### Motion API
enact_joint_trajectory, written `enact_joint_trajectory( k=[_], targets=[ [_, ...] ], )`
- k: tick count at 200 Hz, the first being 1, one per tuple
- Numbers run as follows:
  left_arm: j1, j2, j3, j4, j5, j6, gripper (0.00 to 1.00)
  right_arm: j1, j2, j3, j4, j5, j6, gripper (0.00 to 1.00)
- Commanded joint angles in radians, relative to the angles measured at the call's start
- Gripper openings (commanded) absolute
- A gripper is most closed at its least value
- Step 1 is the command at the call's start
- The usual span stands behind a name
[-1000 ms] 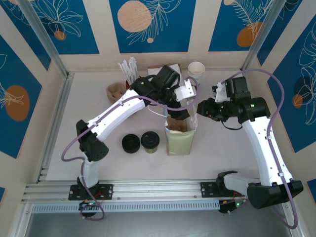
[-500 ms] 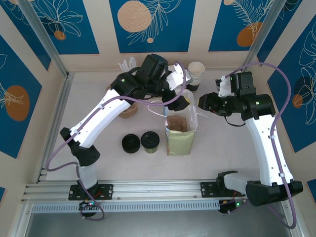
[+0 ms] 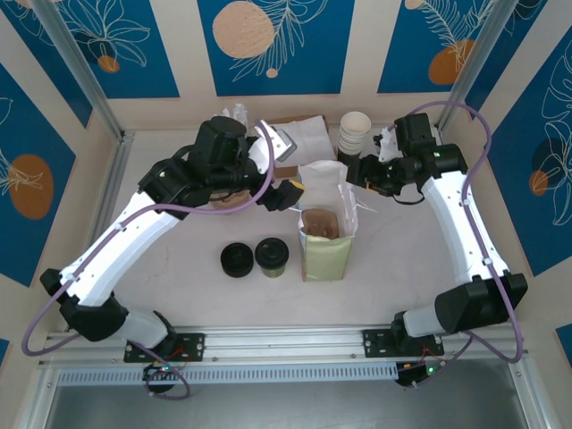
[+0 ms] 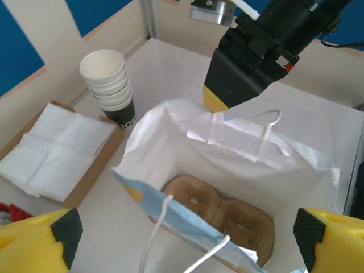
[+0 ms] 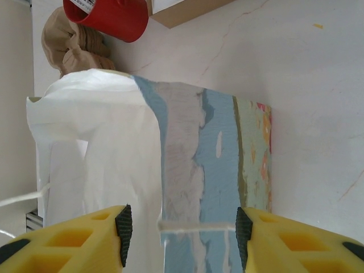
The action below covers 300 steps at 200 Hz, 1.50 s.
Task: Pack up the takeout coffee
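The takeout coffee (image 3: 272,256), a short cup with a black lid and olive sides, stands on the table left of the paper bag (image 3: 327,241). The bag is upright and open, with a brown cardboard cup carrier (image 4: 227,216) at its bottom. My left gripper (image 3: 288,193) hovers open just left of the bag's mouth, looking down into it (image 4: 187,242). At the bag's back right, my right gripper (image 3: 360,173) is open. In the right wrist view its pads (image 5: 123,227) stand apart beside the bag's wall (image 5: 216,159), with a white handle string running between them.
A low black disc (image 3: 237,260) lies left of the coffee. Stacked white cups (image 3: 355,132) and a box of napkins (image 3: 308,134) sit behind the bag. A red cup (image 5: 108,17) and a stack of brown cup carriers are at the back left.
My left arm has drawn back leftwards from over the bag's mouth and opened wider. My right gripper has shifted towards the back and opened.
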Motion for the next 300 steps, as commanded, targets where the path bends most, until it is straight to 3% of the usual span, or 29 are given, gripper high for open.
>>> enact_joint_trajectory(
  k=[1,71,112,145,209,259,300],
  targets=[
    [0.023,-0.042,-0.053,0.05,-0.019,-0.053,0.97,0.023,0.02,-0.01,0.035,-0.036,-0.006,0.54],
    [0.047,-0.085,-0.099,0.059,-0.018,-0.068,0.97,0.04,0.092,-0.018,0.046,0.005,-0.028,0.48],
    [0.052,-0.089,-0.1,0.059,-0.01,-0.068,0.97,0.047,0.116,0.007,0.047,0.006,-0.054,0.16],
    [0.056,-0.094,-0.1,0.059,-0.011,-0.072,0.98,0.055,0.067,0.02,0.067,0.032,-0.066,0.0],
    [0.06,-0.105,-0.111,0.064,-0.014,-0.071,0.98,0.067,-0.168,-0.14,0.281,0.085,-0.1,0.0],
    [0.06,-0.108,-0.133,0.077,-0.007,-0.076,0.98,0.068,-0.346,-0.381,0.55,0.021,-0.202,0.0],
    [0.062,-0.124,-0.155,0.089,-0.006,-0.084,0.99,0.07,-0.391,-0.433,0.583,0.0,-0.237,0.0]
  ],
)
